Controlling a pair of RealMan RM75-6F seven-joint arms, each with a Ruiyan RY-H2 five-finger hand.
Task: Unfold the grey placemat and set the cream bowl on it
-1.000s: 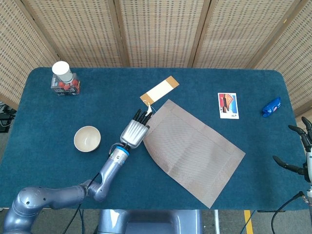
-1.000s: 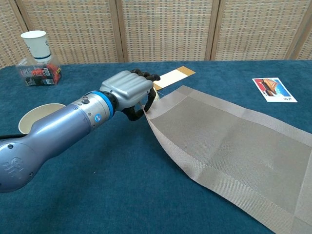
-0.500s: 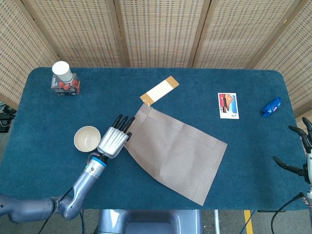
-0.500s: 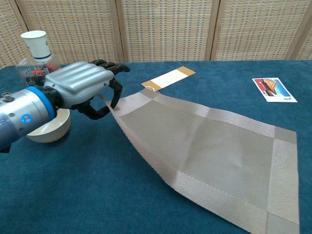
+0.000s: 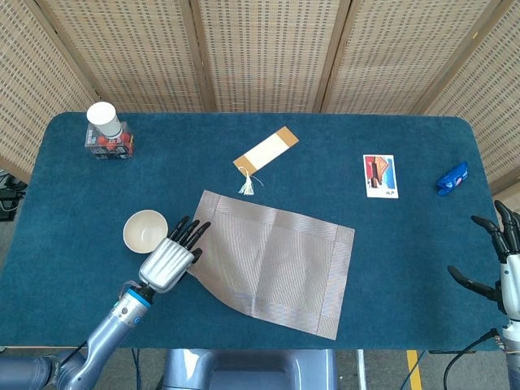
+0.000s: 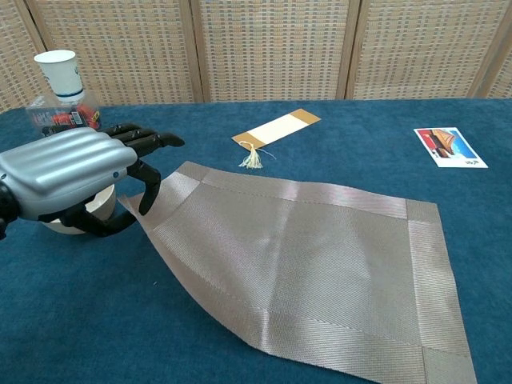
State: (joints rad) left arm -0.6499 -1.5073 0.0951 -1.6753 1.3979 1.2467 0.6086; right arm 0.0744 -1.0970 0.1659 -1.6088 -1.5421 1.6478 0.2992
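Observation:
The grey placemat [image 5: 276,260] lies unfolded near the table's front middle, also wide across the chest view [image 6: 304,256]. Its left edge is lifted off the cloth, pinched by my left hand [image 5: 171,258], which fills the left of the chest view [image 6: 76,176]. The cream bowl [image 5: 145,231] stands upright on the blue cloth just left of the mat, right beside that hand. In the chest view the hand hides most of the bowl [image 6: 98,200]. My right hand [image 5: 504,252] hangs off the table's right edge with fingers spread, holding nothing.
A white paper cup [image 5: 103,119] stands on a clear box [image 5: 108,145] at the back left. A bookmark with a tassel [image 5: 266,151] lies behind the mat. A picture card [image 5: 380,175] and a blue object [image 5: 452,177] lie at the right.
My left hand has drawn back toward the front left, dragging the placemat along. The mat has slid off the bookmark's tassel and lies squarer to the table's front.

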